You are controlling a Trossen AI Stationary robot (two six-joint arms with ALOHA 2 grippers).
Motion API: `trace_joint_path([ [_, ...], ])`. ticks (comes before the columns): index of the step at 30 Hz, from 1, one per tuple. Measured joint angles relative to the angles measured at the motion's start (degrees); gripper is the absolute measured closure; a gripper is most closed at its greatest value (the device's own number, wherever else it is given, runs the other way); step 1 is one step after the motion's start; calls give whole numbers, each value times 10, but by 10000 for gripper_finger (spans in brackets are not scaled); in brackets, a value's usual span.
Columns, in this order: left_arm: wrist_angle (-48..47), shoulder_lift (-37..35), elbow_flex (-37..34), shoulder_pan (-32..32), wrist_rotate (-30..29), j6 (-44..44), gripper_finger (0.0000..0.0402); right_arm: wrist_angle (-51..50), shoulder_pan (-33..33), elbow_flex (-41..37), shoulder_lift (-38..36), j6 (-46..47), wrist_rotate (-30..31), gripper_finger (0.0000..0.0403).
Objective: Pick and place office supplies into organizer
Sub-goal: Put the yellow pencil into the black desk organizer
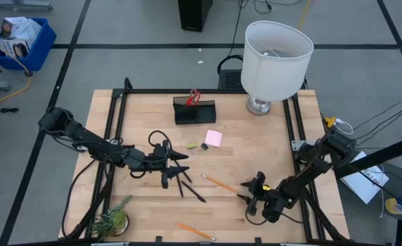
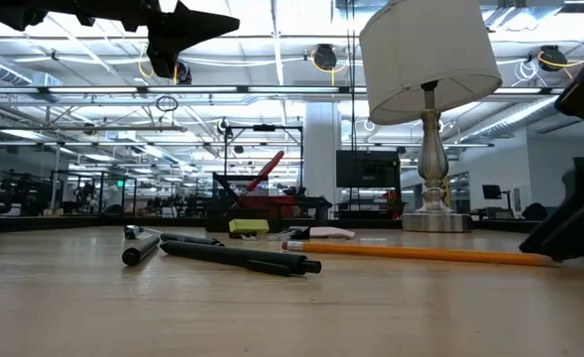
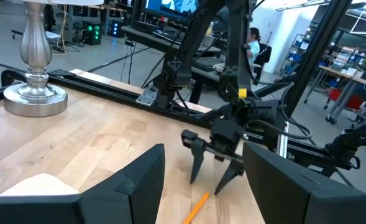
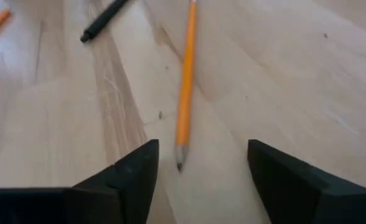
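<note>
Straddling the sharpened tip of an orange pencil point(image 4: 184, 81) without touching it, the right gripper point(image 4: 198, 171) sits low over the table point(image 1: 269, 157) near its front right part, fingers spread apart and holding nothing. The pencil lies flat on the wood between the two fingers, running away toward a black pen point(image 4: 103, 20) farther off. A second orange pencil point(image 1: 194, 231) lies apart, close to the table's front edge. The right arm reaches in from the right side, stretched low and slanting across the boards.

The left gripper point(image 1: 177, 166) hangs above the table left of centre, fingers partly parted and empty, over a scatter of black pens point(image 1: 187, 186) (three or so, crossing one another). Beyond them lie a yellow-green eraser point(image 1: 192, 145) and a pink sticky-note pad point(image 1: 213, 138). The organizer point(image 1: 194, 111) stands toward the back, red-handled scissors point(image 1: 193, 97) upright inside it. A white-shaded lamp point(image 1: 276, 55) stands at the back right, a small plant point(image 1: 113, 219) at the front left corner.
</note>
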Motion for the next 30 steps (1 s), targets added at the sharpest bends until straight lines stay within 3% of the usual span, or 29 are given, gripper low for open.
trace_joint_path([
  [8,0,0,0,0,0,0,178,112,12,0,90,-34,74,183],
  [16,0,0,0,0,0,-3,179,199,12,1,141,-104,98,187],
  [30,0,0,0,0,0,-5,179,190,11,1,149,-85,106,226],
])
